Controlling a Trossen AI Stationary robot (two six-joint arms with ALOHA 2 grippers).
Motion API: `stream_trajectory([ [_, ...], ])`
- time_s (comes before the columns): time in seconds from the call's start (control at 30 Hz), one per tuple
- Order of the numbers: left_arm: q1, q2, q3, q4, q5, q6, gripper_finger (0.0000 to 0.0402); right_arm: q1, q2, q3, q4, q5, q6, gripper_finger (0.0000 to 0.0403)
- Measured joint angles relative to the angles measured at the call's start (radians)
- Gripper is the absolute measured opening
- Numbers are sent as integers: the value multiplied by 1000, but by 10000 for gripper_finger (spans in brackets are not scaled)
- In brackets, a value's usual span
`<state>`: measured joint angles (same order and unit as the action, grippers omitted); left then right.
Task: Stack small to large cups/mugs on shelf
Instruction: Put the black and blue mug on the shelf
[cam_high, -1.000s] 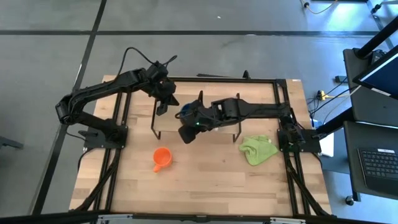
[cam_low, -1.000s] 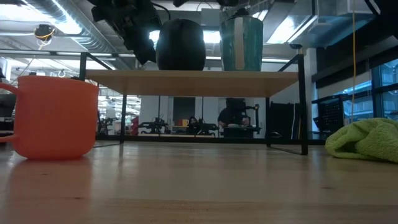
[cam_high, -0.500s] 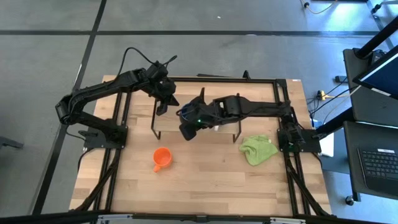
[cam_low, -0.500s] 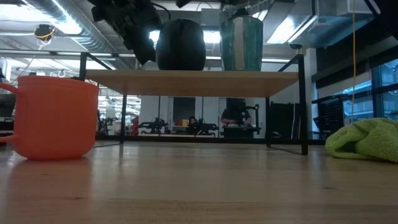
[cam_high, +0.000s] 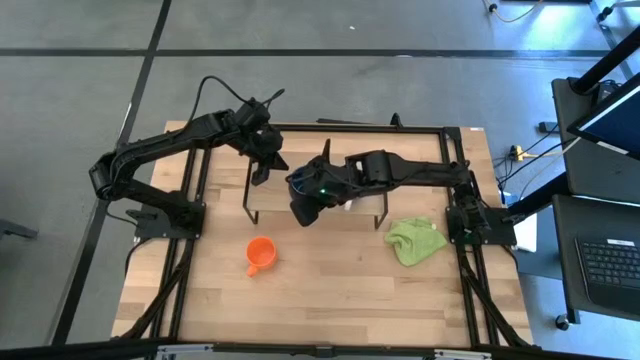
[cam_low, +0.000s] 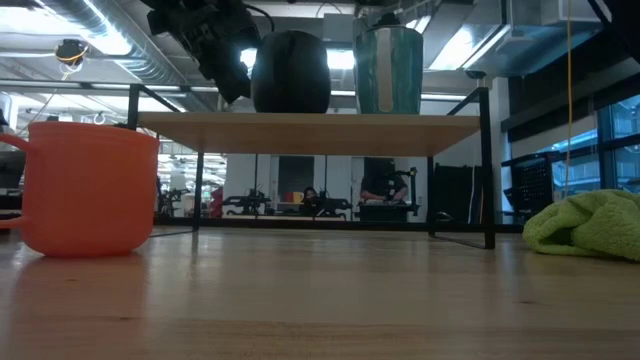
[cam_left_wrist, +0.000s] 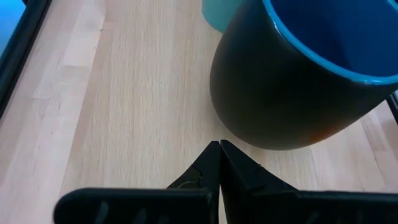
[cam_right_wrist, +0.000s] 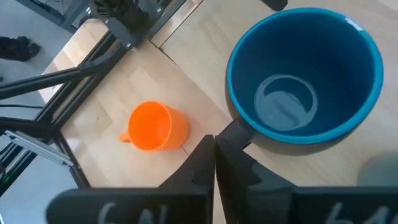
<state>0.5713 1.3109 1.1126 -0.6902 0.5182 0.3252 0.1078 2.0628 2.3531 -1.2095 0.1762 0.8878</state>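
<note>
Blue mug (cam_right_wrist: 305, 74) empty on shelf (cam_low: 310, 122), right gripper (cam_right_wrist: 214, 144) pinched shut at its handle; left gripper (cam_left_wrist: 219, 148) closed beside it. Orange mug (cam_high: 260, 253) empty on tabletop (cam_high: 330, 290).

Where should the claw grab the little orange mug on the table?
Probably the rim of the small bright orange plastic mug, coming straight down from above. It stands upright and alone on the wooden tabletop, mouth open, handle sticking out low, so one finger can slip inside.
</note>
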Motion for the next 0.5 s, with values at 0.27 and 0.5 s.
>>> stream_trajectory([
  [0.27,0,0,0,19,0,0,0,2,3,-19,-25,-15,35,14],
  [0.5,0,3,0,20,0,22,0,-3,3,-19,-31,14,51,14],
])
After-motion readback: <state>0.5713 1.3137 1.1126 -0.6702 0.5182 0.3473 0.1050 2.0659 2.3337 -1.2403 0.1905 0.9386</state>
